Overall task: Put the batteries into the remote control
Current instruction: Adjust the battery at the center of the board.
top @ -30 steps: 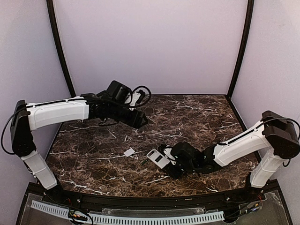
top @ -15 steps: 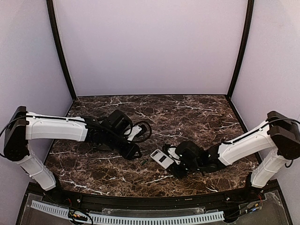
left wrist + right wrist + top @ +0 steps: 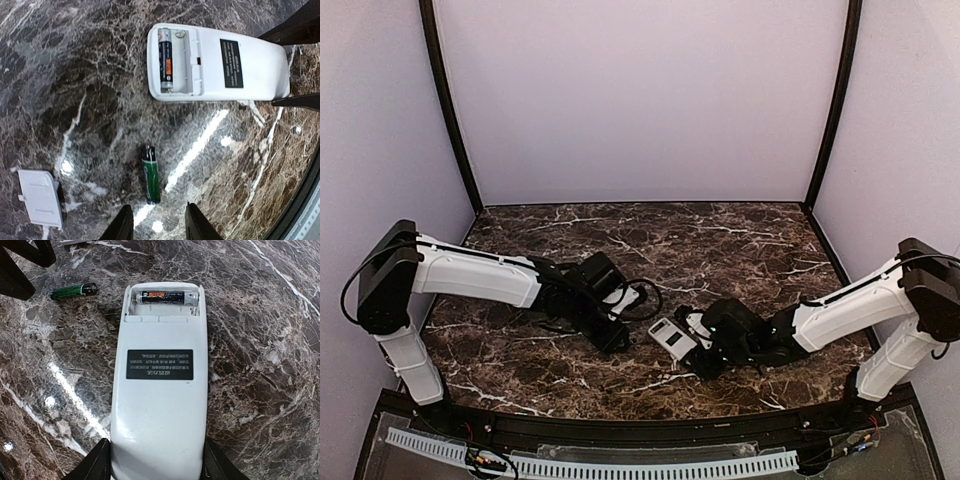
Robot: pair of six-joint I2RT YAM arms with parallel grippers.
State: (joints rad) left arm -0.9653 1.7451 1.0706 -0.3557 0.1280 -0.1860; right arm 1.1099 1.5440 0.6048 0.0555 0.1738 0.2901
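Observation:
The white remote control [image 3: 159,405] lies back up on the marble with its battery bay uncovered. One dark battery [image 3: 167,297] sits in the bay's far slot, and the slot beside it is bare. My right gripper [image 3: 157,462] is shut on the remote's near end, a finger on each long side. A green battery [image 3: 150,173] lies loose on the marble a short way from the bay end of the remote [image 3: 215,62]. My left gripper [image 3: 157,217] hovers low just behind the green battery, open, with nothing between its fingers. In the top view the two grippers [image 3: 618,338] [image 3: 705,350] flank the remote [image 3: 672,338].
The white battery cover [image 3: 40,197] lies on the marble left of the green battery, beside my left gripper. The left gripper's dark fingers [image 3: 20,270] reach into the right wrist view's top left corner. The table's front edge runs close in front of the right arm.
My left arm has swung from the back left forward and down to the green battery, and its jaws have narrowed. The right gripper and the remote have shifted slightly right.

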